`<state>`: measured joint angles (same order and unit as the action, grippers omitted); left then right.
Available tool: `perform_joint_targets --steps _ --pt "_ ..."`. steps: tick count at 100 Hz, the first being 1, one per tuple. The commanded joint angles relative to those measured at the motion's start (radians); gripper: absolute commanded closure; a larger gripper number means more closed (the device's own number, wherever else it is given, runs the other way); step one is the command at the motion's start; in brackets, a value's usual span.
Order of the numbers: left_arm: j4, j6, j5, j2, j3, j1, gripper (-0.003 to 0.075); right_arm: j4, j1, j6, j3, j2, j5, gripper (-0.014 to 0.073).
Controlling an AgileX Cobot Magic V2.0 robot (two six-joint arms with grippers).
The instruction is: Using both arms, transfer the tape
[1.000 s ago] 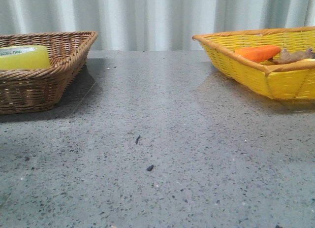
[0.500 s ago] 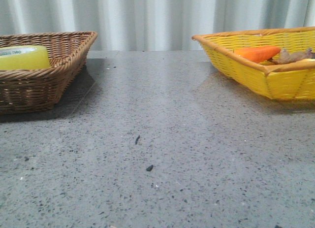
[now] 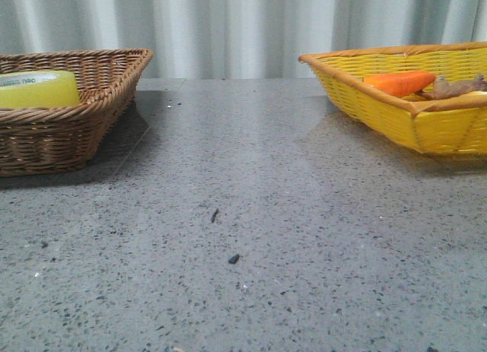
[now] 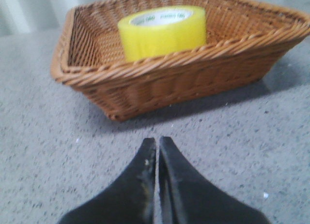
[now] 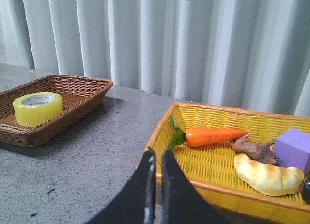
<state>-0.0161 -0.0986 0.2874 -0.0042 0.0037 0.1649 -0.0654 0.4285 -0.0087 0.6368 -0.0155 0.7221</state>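
Note:
The yellow tape roll (image 3: 38,88) with a white core lies flat in the brown wicker basket (image 3: 91,116) at the left of the table. It also shows in the left wrist view (image 4: 162,30) and the right wrist view (image 5: 38,108). My left gripper (image 4: 157,141) is shut and empty, over the grey table a little short of the brown basket (image 4: 160,83). My right gripper (image 5: 158,154) is shut and empty, short of the near left corner of the yellow basket (image 5: 203,183). Neither gripper shows in the front view.
The yellow basket (image 3: 426,128) at the right holds an orange carrot (image 5: 210,135), a brown root (image 5: 254,149), a croissant (image 5: 266,173) and a purple block (image 5: 294,149). Grey speckled table (image 3: 251,215) lies between the baskets. A white curtain hangs behind.
The front view has shifted very slightly; nothing on the table has moved.

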Motion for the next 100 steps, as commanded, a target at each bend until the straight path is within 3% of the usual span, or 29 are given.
perform_joint_targets --steps 1,87,100 --pt "-0.01 0.0 -0.033 -0.018 0.009 -0.013 0.0741 -0.015 -0.005 -0.009 0.017 -0.005 -0.084 0.0645" --pt "-0.01 0.0 -0.035 -0.025 0.009 -0.025 0.0741 -0.013 -0.012 -0.009 0.005 -0.005 -0.087 0.0645" --pt "-0.01 0.0 -0.035 -0.025 0.009 -0.025 0.0741 -0.152 -0.06 -0.005 -0.053 -0.009 -0.092 0.0645"
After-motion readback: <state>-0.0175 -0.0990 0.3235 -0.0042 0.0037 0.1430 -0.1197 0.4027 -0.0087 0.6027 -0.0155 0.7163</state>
